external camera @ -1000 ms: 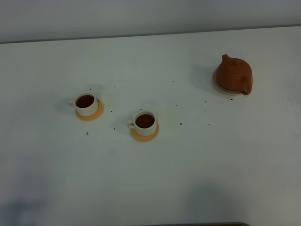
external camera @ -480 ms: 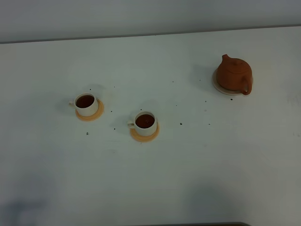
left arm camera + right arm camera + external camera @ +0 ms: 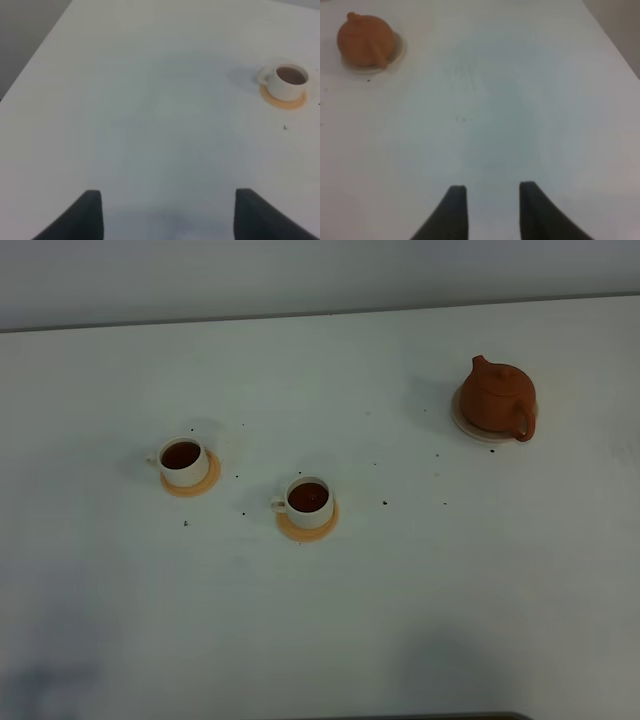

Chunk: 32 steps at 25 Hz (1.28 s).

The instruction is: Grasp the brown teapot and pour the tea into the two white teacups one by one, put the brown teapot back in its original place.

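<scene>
Both hands only in wrist views, left hand (image 3: 167, 212) wide open, right hand (image 3: 492, 210) empty, part-open

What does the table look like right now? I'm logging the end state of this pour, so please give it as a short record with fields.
teapot: brown teapot upright, lid on, sitting on the beige saucer, far right of the table
cups: two white teacups, left cup and middle cup, each on an orange coaster, both holding dark tea
table: white table with small dark specks scattered near the cups
left gripper: open, empty, over bare table
right gripper: jaws parted, empty, away from the teapot
</scene>
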Each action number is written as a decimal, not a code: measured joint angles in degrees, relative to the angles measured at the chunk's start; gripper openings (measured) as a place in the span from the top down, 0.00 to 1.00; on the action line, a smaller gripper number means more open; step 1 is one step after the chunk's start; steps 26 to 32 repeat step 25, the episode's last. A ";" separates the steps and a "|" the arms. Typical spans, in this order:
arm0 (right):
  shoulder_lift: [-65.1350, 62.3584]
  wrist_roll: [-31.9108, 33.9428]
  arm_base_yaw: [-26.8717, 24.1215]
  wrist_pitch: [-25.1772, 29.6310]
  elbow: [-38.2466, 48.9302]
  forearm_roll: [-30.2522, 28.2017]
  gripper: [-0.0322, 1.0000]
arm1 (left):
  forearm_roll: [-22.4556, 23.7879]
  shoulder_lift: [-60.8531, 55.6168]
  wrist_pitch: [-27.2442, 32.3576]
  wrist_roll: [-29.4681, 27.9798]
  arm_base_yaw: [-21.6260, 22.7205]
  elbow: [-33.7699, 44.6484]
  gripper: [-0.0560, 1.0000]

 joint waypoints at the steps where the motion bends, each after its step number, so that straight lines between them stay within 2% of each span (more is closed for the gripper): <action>1: 0.00 0.00 0.00 0.00 0.00 0.00 0.73 | 0.00 0.00 0.00 0.00 0.00 0.00 0.42; 32: 0.00 0.00 0.00 0.00 0.00 0.00 0.73 | 0.00 0.00 0.00 0.00 0.00 0.00 0.42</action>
